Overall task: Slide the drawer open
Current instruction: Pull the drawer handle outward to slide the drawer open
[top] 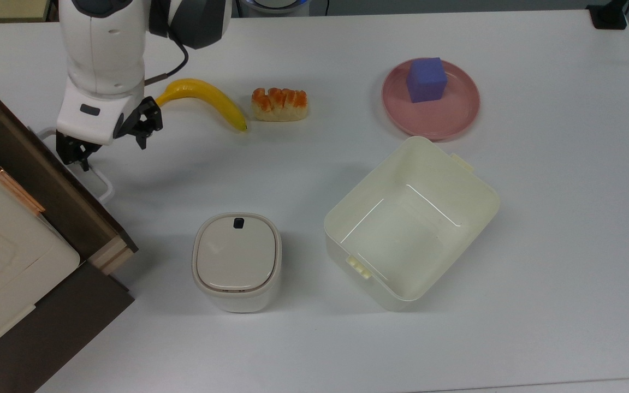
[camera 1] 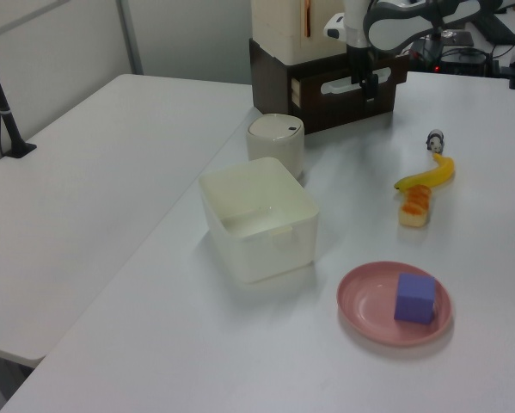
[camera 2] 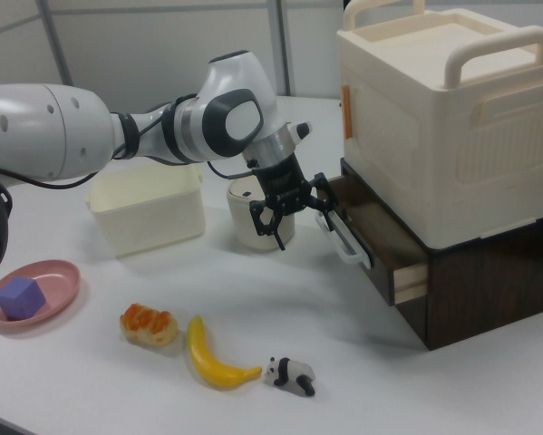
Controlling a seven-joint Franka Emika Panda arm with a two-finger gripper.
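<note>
Drawer (top: 47, 180) partly out (brown inside) on white table (top: 538, 273).

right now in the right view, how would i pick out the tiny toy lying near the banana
Start at the dark brown cabinet with the cream appliance on top, at the right view's right. On the white table in front of it lies a yellow banana. At the banana's tip nearest the cabinet sits the panda figurine: black and white, and far smaller than the banana or the orange-topped bread.
</note>
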